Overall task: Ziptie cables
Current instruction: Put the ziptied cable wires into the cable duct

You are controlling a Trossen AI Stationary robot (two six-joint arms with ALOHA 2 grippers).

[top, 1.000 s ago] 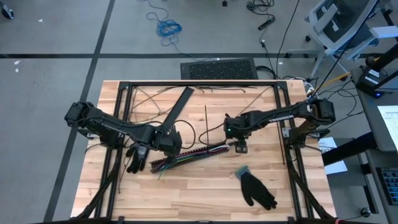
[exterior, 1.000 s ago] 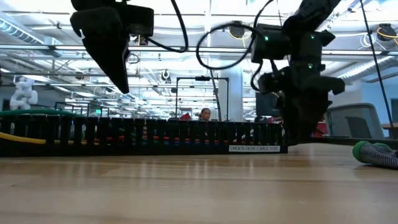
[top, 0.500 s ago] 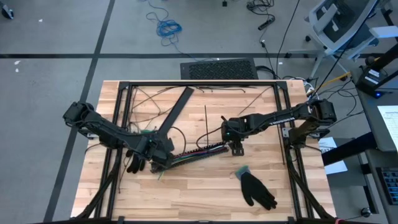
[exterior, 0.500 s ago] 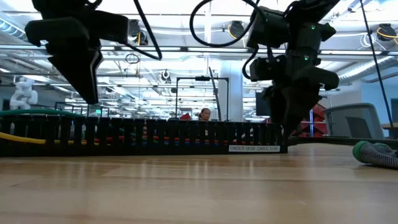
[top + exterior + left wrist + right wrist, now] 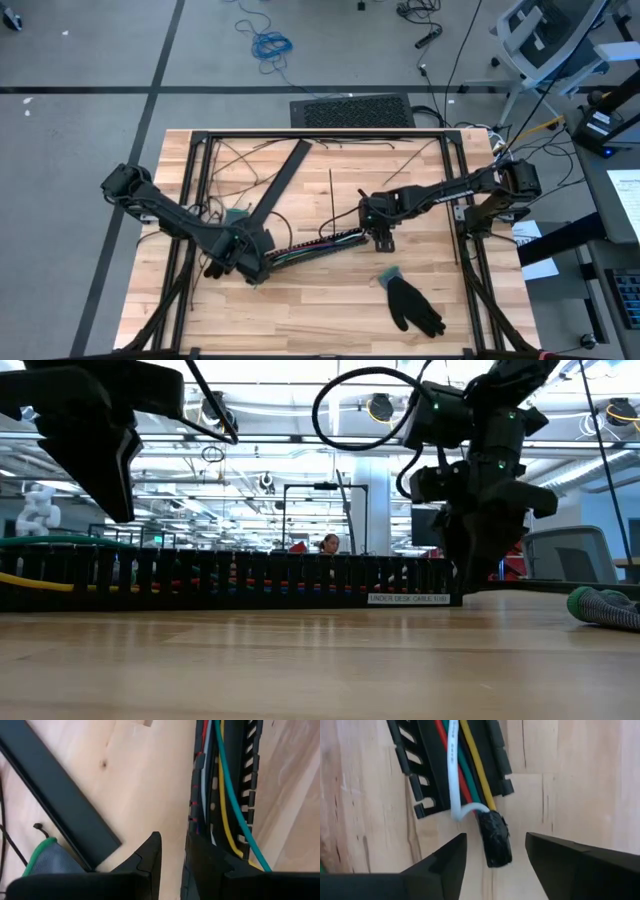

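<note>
A black glove (image 5: 412,307) with a green cuff is lying nearest the front edge of the wooden table (image 5: 330,315), clear of everything else. Behind it, the cables (image 5: 308,250) are lying in a black slotted strip (image 5: 250,580) that is running slantwise across the middle of the table – white, red, green and yellow strands are showing side by side in the channel. The left gripper (image 5: 172,862) is hanging low over the strip's left end, its fingers (image 5: 150,857) standing a narrow gap apart, one over bare wood and the other at the strip's slotted wall; whether they are pinching that wall I cannot tell. At the strip's right end the right gripper (image 5: 495,852) is hovering with its fingers (image 5: 445,860) spread – the black-wrapped end of the bundle (image 5: 494,840) is sitting between them, untouched. Farther back, a flat black bar (image 5: 282,178) is lying diagonally among thin black strands (image 5: 250,155).
</note>
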